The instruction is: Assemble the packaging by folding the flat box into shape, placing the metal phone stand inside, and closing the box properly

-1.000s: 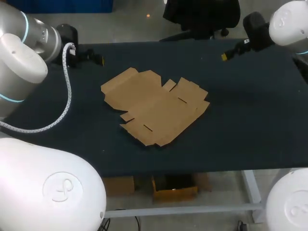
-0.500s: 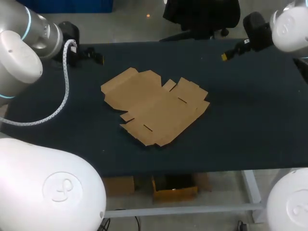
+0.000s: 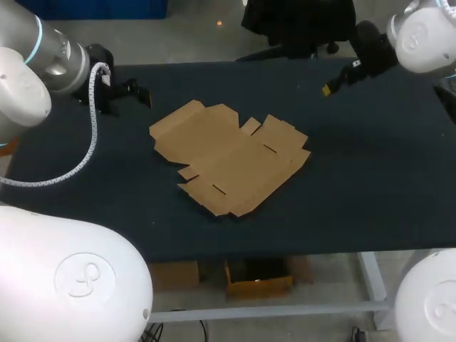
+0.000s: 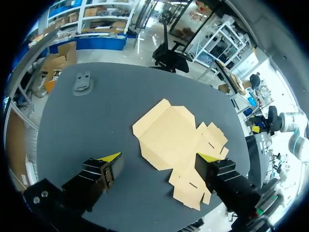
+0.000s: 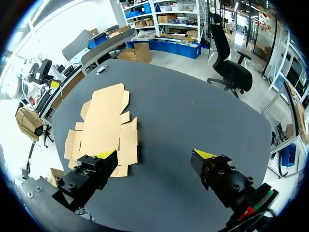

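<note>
Roughly midway: flat box (image 3: 229, 157), apart from left pincer (image 4: 159, 157), right pincer (image 5: 155, 154).

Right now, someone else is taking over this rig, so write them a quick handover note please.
Left pincer: open, empty, over the table, far left.
Right pincer: open, empty, over its far right.
Flat box: lying unfolded mid-table, nothing touching it.
Metal phone stand: near the table edge ahead of the left pincer, apart from the box.
Done: nothing.
Left: fold the box, put the stand in, close it.
</note>
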### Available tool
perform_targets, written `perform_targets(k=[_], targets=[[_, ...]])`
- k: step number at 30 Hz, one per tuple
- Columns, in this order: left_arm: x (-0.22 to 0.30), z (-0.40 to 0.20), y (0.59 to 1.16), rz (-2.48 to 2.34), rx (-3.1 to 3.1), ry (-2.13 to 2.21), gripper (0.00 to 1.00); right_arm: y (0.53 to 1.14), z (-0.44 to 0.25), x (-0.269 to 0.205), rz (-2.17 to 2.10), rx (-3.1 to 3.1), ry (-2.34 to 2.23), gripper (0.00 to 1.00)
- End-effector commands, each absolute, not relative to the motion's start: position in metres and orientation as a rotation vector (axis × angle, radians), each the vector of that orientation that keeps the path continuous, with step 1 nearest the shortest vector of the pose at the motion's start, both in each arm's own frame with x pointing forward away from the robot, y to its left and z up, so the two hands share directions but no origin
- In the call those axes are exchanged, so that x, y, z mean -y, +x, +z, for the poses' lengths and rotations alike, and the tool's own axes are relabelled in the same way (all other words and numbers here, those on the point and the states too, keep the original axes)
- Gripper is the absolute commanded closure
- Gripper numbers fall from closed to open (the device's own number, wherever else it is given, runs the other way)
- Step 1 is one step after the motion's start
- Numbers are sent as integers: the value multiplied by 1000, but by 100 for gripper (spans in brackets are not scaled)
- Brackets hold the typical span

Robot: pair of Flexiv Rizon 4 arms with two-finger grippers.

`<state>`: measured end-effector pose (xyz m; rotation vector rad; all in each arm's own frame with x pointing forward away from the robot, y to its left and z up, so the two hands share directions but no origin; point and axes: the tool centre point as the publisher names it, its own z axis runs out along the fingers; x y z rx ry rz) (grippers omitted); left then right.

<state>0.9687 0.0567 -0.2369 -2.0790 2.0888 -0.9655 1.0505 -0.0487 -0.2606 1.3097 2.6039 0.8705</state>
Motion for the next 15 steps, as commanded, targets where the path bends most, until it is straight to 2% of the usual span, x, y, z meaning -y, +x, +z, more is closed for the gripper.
perform_targets(k=[1, 15], targets=[[-56, -234, 957, -966, -2088, -2085, 0, 1062, -266, 48, 873, -2688, 1295, 0], [-44, -239, 943, -866, -2151, -2155, 0, 1058, -284, 27, 766, -2851, 1233, 0]])
